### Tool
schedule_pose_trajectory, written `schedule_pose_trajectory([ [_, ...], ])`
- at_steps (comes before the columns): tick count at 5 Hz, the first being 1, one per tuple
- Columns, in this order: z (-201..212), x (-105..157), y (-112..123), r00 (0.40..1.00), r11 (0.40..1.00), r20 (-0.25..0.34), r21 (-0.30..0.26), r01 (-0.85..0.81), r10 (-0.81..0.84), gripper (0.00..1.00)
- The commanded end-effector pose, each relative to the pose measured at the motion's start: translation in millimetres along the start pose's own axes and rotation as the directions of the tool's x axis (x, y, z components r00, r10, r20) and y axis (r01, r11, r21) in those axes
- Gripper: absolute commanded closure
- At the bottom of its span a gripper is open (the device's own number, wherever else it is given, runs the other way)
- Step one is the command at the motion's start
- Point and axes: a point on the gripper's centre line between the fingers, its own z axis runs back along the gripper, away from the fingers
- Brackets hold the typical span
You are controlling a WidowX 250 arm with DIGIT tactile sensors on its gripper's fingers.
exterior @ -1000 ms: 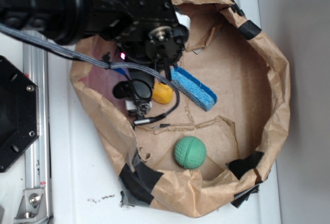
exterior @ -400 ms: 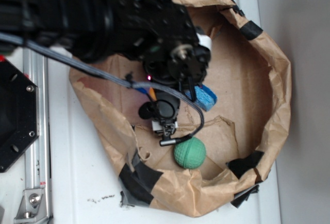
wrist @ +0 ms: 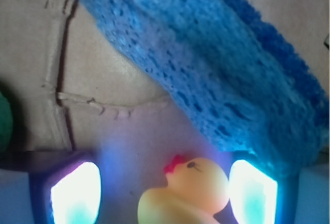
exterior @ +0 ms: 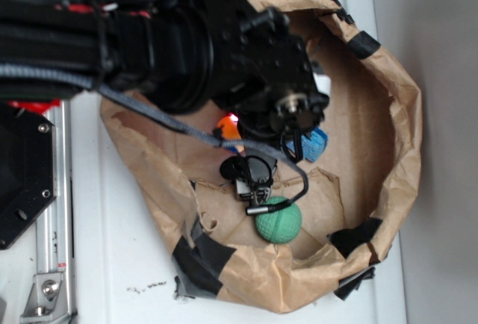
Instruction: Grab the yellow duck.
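1. brown paper tray (exterior: 403, 115) on white table; arm covers its middle.
2. duck (wrist: 191, 193) sits between the fingers (wrist: 77, 193), nearer the right one; gripper (wrist: 165, 195) spread wide, holding nothing.
3. sponge (wrist: 216, 69) just beyond the duck.
4. duck looks light, glossy, likely slippery and squashy; pinch body sides.

Duck (wrist: 188, 193): smooth glossy rubber/plastic. Sponge (wrist: 221, 74): rough porous foam. Ball (exterior: 278, 221): matt, dimpled. Bag wall (exterior: 407, 130): crinkled brown paper w/ black tape.

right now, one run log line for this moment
phase: closing in | gripper: open, straddling yellow duck | duck: not yet gripped | blue sponge: just beyond | green ball: apart
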Motion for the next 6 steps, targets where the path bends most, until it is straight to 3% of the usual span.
schedule_pose_trajectory([
  [1, -21, -19, 17, 0.999, 0.997, -0.042, 0.074, -0.031, 0.034, 0.07],
  [2, -29, -46, 22, 0.994, 0.996, -0.102, 0.078, -0.032, 0.040, 1.00],
  [3, -14, -54, 18, 0.998, 0.994, -0.064, 0.109, -0.007, 0.014, 1.00],
  [4, 2, -51, 18, 0.999, 0.995, -0.024, 0.098, -0.022, 0.024, 1.00],
  [6, 19, -40, 19, 1.000, 0.995, 0.002, 0.090, -0.031, 0.031, 1.00],
])
